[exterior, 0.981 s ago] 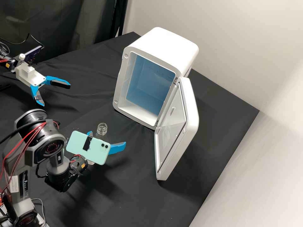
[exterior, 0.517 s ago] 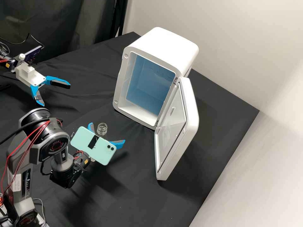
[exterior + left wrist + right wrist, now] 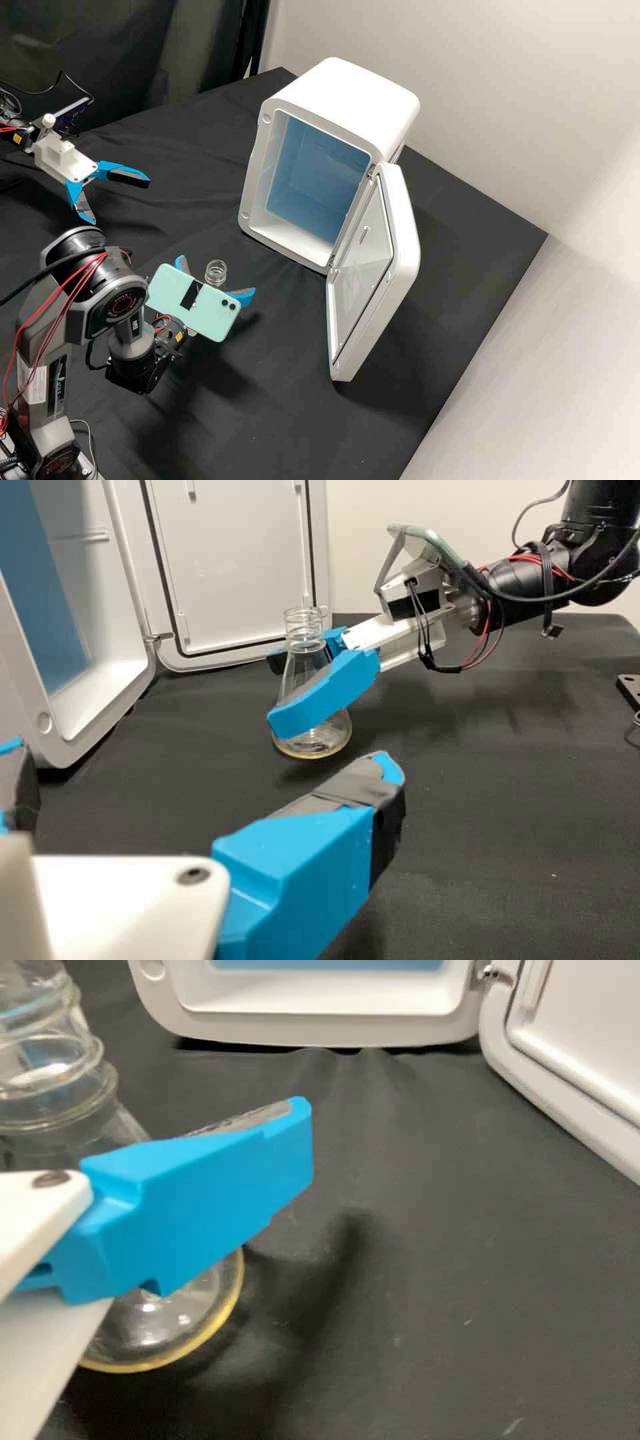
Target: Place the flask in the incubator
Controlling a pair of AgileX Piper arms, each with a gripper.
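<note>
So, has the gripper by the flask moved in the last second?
Yes. In the high view the right gripper slid up and left against the unmoved flask, which now sits between its open fingers.

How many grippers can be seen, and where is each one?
2. The left gripper hangs open at the high view's left; the right gripper straddles the flask before the incubator.

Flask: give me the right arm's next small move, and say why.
Probably close the right gripper on the flask: its open fingers sit either side of the flask, which stands upright on the bench, and the incubator door is open.
</note>
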